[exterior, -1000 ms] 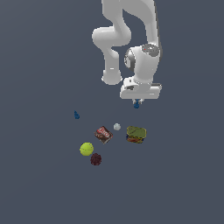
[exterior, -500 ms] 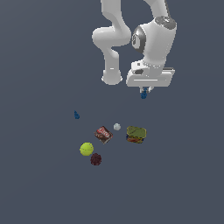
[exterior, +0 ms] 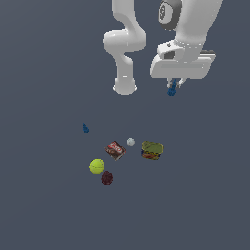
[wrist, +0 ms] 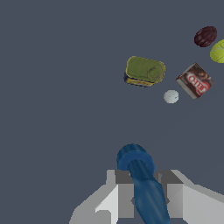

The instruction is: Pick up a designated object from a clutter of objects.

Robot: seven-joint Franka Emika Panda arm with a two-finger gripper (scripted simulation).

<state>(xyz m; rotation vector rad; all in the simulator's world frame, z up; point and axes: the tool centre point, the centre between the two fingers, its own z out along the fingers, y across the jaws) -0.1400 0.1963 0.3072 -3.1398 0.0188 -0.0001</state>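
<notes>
My gripper [exterior: 173, 88] is high above the floor, shut on a dark-blue teardrop piece [exterior: 171, 90]. In the wrist view that piece [wrist: 142, 179] sits between the two grey fingers [wrist: 118, 199]. A second blue teardrop piece [exterior: 85, 128] stands alone on the floor toward the exterior view's left. The rest of the clutter lies below: the red-brown box [exterior: 116, 149], the small pale grey ball [exterior: 130, 141], the olive-green tin [exterior: 152, 150], the yellow-green tennis ball [exterior: 96, 166] and the dark-red bumpy ball [exterior: 107, 177].
The arm's white base [exterior: 125, 87] stands behind the clutter. The wrist view also shows the tin [wrist: 145, 71], the grey ball [wrist: 171, 96], the box [wrist: 195, 81], the dark-red ball [wrist: 205, 36] and the tennis ball [wrist: 218, 51] on dark grey floor.
The gripper has risen steadily with the blue teardrop piece held in it and shifted slightly to the exterior view's right. The objects on the floor have not moved.
</notes>
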